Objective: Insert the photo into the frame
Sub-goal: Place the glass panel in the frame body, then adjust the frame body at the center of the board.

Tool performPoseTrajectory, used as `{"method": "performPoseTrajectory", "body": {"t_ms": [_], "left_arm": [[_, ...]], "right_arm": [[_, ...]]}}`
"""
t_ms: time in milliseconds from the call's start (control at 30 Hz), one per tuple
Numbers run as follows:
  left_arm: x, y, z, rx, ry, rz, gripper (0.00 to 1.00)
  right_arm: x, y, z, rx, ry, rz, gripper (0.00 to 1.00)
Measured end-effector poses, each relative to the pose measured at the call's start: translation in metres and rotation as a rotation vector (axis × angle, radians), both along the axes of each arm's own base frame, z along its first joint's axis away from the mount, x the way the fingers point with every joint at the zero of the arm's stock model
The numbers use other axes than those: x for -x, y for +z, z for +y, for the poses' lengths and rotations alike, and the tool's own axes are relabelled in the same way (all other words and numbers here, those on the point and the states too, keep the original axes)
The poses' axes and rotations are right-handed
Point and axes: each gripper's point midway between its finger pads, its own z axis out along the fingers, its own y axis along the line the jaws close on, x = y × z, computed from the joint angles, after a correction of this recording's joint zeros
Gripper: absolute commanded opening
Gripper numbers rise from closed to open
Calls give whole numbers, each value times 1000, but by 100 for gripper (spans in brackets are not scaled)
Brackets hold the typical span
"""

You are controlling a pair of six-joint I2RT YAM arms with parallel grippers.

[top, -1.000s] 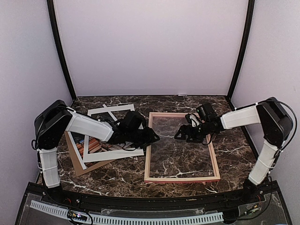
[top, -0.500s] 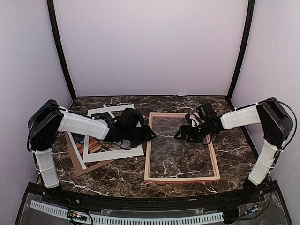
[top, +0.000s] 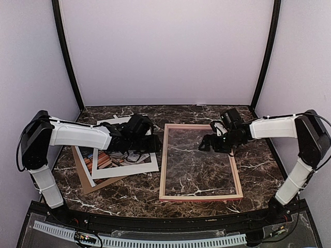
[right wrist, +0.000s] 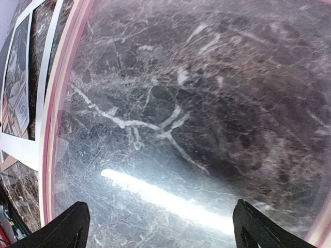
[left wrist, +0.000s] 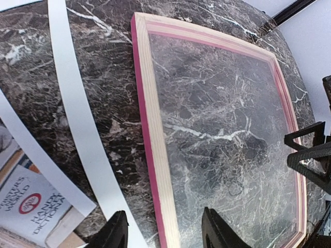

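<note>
We keep the frame (top: pixel 200 197) flat on the table (top: pixel 134 200), its glass pane up and bare, ready to take a print from above. The photo (top: pixel 105 160) lies at the frame's 9 o'clock, sandwiched under the white mat (top: pixel 126 169) and over the brown backing board (top: pixel 95 187). Only part of it shows through the mat's window. Our left gripper (top: pixel 156 146) hangs half-spread and empty over the mat's 3 o'clock edge, just beside the frame's rail. Our right gripper (top: pixel 204 146) hovers wide apart and empty over the glass. We judge the mat must come off first, and the bare marble toward 6 o'clock leaves room.
</note>
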Motion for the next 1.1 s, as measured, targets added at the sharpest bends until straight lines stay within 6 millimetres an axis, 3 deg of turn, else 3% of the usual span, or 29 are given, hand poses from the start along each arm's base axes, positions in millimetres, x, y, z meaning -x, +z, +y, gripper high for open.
{"method": "performPoseTrajectory", "body": {"t_ms": [233, 467, 600, 700, 967, 1100], "left_arm": [[-9, 34, 30, -105, 7, -104, 70], [-23, 61, 36, -182, -32, -199, 72], [-34, 79, 28, -180, -60, -242, 73], [-44, 83, 24, -168, -79, -247, 73], [-77, 63, 47, -163, -94, -197, 73], [-94, 62, 46, -175, -120, -208, 73]], "right_arm": [[-25, 31, -53, 87, -131, -101, 98], [-37, 31, -98, 183, -244, -114, 97], [-38, 28, -112, 223, -269, -109, 93], [-39, 23, -118, 247, -275, -101, 83], [-36, -1, -123, 271, -243, -39, 63], [-32, -4, -120, 265, -218, -26, 55]]}}
